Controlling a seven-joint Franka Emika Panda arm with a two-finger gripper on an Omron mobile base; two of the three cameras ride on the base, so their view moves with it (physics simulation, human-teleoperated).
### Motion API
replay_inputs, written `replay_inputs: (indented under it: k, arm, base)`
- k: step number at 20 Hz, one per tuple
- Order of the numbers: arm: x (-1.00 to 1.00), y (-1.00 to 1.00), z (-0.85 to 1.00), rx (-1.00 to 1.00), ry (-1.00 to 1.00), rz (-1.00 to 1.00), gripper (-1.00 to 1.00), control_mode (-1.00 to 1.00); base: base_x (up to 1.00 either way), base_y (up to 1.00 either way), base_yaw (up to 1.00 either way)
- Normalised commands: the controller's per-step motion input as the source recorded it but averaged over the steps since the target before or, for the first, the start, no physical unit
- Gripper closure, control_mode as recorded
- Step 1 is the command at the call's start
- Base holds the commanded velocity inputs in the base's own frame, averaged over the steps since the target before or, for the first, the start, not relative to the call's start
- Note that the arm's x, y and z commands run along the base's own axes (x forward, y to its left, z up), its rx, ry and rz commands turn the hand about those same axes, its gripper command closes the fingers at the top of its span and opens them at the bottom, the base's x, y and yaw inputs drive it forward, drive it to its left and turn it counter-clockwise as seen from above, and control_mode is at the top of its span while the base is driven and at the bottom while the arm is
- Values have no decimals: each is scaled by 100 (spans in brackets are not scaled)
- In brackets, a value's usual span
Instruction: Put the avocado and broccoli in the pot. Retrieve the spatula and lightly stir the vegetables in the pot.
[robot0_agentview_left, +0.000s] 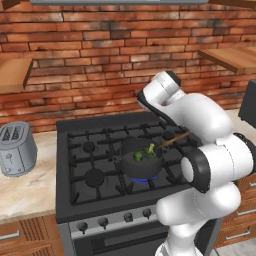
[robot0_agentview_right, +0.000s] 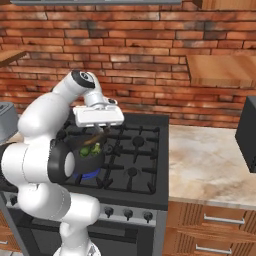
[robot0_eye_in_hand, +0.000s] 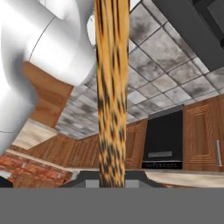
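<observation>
Nearest the hand camera, the streaked brown wooden spatula (robot0_eye_in_hand: 111, 92) runs up the middle of the frame, clenched in the gripper (robot0_eye_in_hand: 111, 181), probably so its flat head can reach down and stir. Its thin handle slants into the short, round dark grey pot (robot0_agentview_left: 141, 161) at centre frame on the black stove (robot0_agentview_left: 87, 150), where the lumpy light broccoli (robot0_agentview_left: 150, 149) and round dark avocado (robot0_agentview_left: 138, 156) already lie

The pot (robot0_agentview_left: 141, 164) on the stove (robot0_agentview_left: 100, 165) holds the broccoli (robot0_agentview_left: 149, 149), with the spatula (robot0_agentview_left: 172, 140) slanting in
</observation>
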Motion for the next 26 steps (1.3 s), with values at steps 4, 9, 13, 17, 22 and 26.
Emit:
replay_inputs:
  k: [4,9,13,17,22,26]
  arm:
    - [35,0,-40,0,-1,0,100,-100]
    - [28,3,-6,0,0,0,100,-100]
    - [16,9,0,0,0,0,100,-100]
    - [0,15,0,0,3,0,100,-100]
    - [0,7,-20,-6,4,0,100,-100]
    - [15,19,-56,-13,0,0,100,-100]
  base:
    - [0,0,0]
    - [0,0,0]
    - [0,0,0]
    - [0,0,0]
    - [0,0,0]
    - [0,0,0]
